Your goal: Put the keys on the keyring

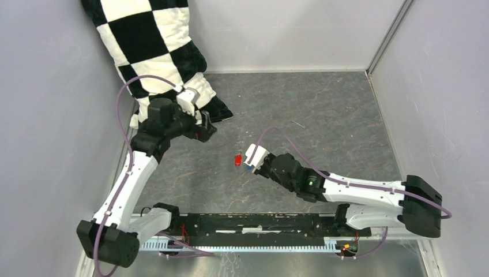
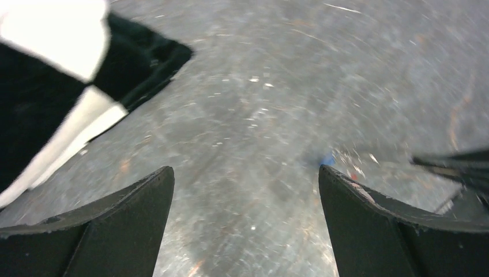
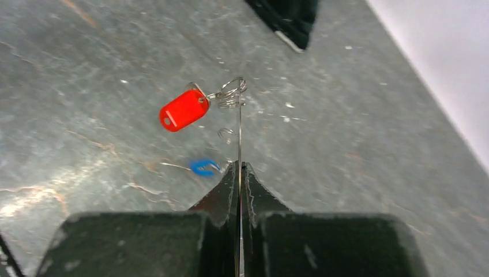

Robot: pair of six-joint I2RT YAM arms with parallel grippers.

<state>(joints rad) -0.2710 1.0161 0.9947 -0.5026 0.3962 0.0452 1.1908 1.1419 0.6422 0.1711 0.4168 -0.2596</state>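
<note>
The right gripper (image 3: pixel 239 167), clamped tight, pinches the thin grey keyring band (image 3: pixel 239 135) above the mottled grey surface (image 3: pixel 86 75), mid-scene. The red-headed key (image 3: pixel 184 109) seems threaded on it. I cannot tell whether the blue-headed key (image 3: pixel 203 167) is. The left gripper (image 2: pixel 245 173) gapes empty, far left.

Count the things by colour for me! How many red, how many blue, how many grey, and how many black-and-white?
Red: 1, the red key
Blue: 1, the blue key
Grey: 1, the keyring, pinched in the right gripper
Black-and-white: 1, the checkered cloth
Total: 4
</note>
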